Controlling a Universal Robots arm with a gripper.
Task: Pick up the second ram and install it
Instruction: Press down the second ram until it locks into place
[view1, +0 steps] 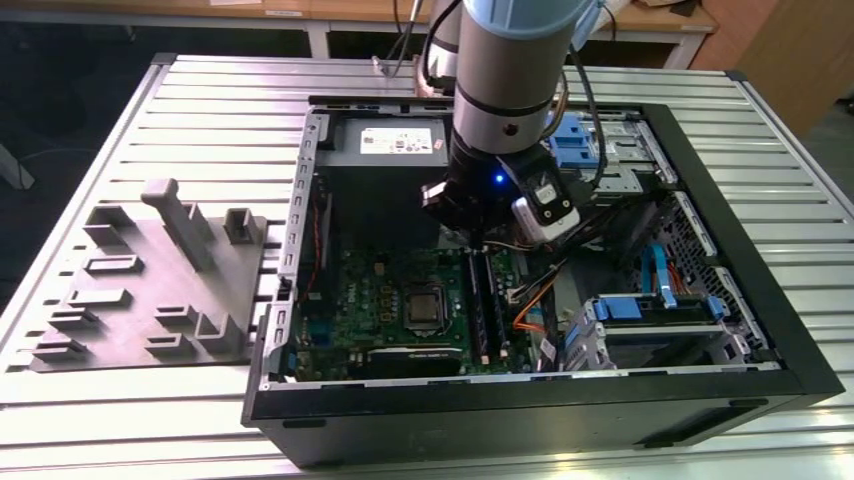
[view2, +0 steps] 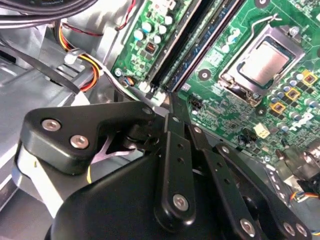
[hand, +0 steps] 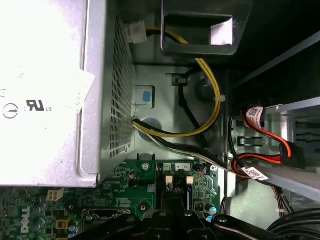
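Note:
My gripper (view1: 475, 238) hangs inside the open computer case, just over the far end of the long black memory slots (view1: 486, 300). In the second wrist view its fingertips (view2: 170, 100) are pressed together with nothing between them, right by the white latches at the slots' end (view2: 152, 90). A narrow blue-green board that looks like the second ram (view2: 197, 47) lies along the slots, seated edge-on; I cannot tell how deep it sits. The first wrist view has the fingers (hand: 170, 220) above the slots' latches (hand: 169, 181).
The green motherboard (view1: 387, 285) carries the processor socket (view2: 260, 65) beside the slots. The silver power supply (hand: 45, 90) and its yellow and black cables (hand: 210, 100) are close behind the gripper. Drive bays with blue rails (view1: 654, 300) are on the exterior view's right, and a grey parts tray (view1: 147, 290) on its left.

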